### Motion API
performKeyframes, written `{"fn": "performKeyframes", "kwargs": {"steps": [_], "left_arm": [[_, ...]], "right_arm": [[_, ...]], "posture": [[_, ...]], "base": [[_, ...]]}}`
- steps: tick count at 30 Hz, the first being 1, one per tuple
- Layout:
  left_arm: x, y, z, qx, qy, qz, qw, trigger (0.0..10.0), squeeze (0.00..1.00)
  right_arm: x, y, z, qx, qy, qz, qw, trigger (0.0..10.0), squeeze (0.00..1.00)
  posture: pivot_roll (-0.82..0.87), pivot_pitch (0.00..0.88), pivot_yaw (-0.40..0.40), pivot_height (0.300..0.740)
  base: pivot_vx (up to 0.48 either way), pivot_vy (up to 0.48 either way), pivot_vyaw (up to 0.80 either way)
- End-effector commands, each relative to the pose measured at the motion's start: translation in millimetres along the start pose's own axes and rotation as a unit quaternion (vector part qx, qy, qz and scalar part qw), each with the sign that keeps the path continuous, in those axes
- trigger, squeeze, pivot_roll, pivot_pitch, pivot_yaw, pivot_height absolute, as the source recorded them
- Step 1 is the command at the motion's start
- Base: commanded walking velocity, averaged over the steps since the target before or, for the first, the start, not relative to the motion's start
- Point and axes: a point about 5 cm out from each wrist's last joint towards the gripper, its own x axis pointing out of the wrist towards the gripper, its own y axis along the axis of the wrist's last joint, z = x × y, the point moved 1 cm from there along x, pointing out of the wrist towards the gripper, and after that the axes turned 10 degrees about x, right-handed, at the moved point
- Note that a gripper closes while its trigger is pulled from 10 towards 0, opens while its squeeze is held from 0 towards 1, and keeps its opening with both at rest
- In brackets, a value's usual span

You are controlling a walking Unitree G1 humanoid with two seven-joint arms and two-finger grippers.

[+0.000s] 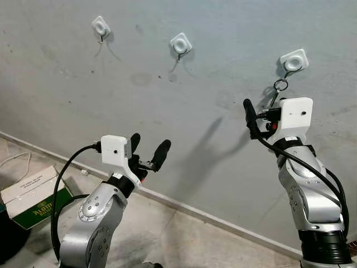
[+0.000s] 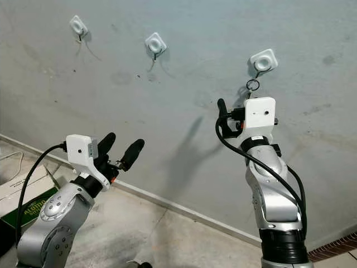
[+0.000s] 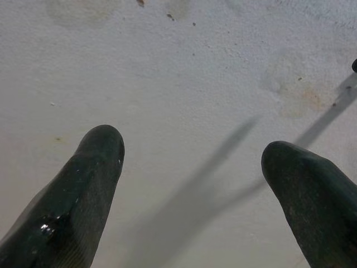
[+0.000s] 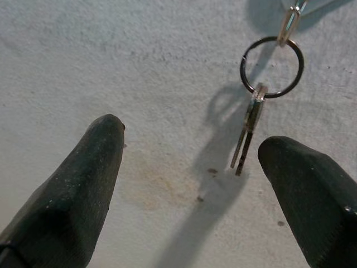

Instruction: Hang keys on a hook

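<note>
Even, soft daylight-type lighting; head views sharp, no motion blur, no glare.

Wall [image 1: 167, 111] evenly lit, slightly dimmer twd 9 o'clock. Right arm [image 1: 307, 184] throws a long soft shadow twd 8 o'clock; hooks [image 1: 181, 43] drop thin shadows the same way, so light comes from approx 2 o'clock. Wrist views: black fingers [image 4: 78, 184] near the lens look soft & oversized; keys [image 4: 248, 131] crisp, w/ a soft shadow alongside. Small wet-looking glint on left finger [image 3: 47, 228].

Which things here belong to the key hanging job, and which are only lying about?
Job: keys on their ring, hanging from the right hook; right tool, open, beside them.

Lying about: two other hooks; cardboard box; left tool, open.
</note>
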Motion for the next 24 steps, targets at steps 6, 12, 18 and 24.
{"fn": "performKeyframes", "kwargs": {"steps": [6, 12, 18, 24], "left_arm": [[-0.4, -1.9, -0.5, 0.004, -0.002, -0.010, 1.000, 10.0, 0.00], [-0.1, -2.4, -0.6, 0.005, -0.004, -0.012, 1.000, 10.0, 0.00], [0.7, -2.4, -0.6, 0.008, -0.007, -0.014, 1.000, 10.0, 0.00], [1.5, -2.1, -0.8, 0.009, -0.009, -0.014, 1.000, 10.0, 0.00]], "right_arm": [[1.3, 3.9, -1.2, 0.002, -0.001, 0.004, 1.000, 10.0, 0.00], [2.2, 3.6, -1.9, 0.003, -0.001, 0.005, 1.000, 10.0, 0.00], [3.2, 4.0, -2.6, 0.004, -0.001, 0.007, 1.000, 10.0, 0.00], [3.9, 5.0, -3.5, 0.004, 0.000, 0.009, 1.000, 10.0, 0.00]], "posture": [[-0.02, 0.066, 0.048, 0.740], [-0.02, 0.061, 0.051, 0.740], [-0.01, 0.054, 0.055, 0.740], [-0.01, 0.050, 0.057, 0.740]], "base": [[0.000, 0.447, 0.00], [0.000, 0.468, 0.00], [0.000, 0.468, 0.00], [0.000, 0.469, 0.00]]}}
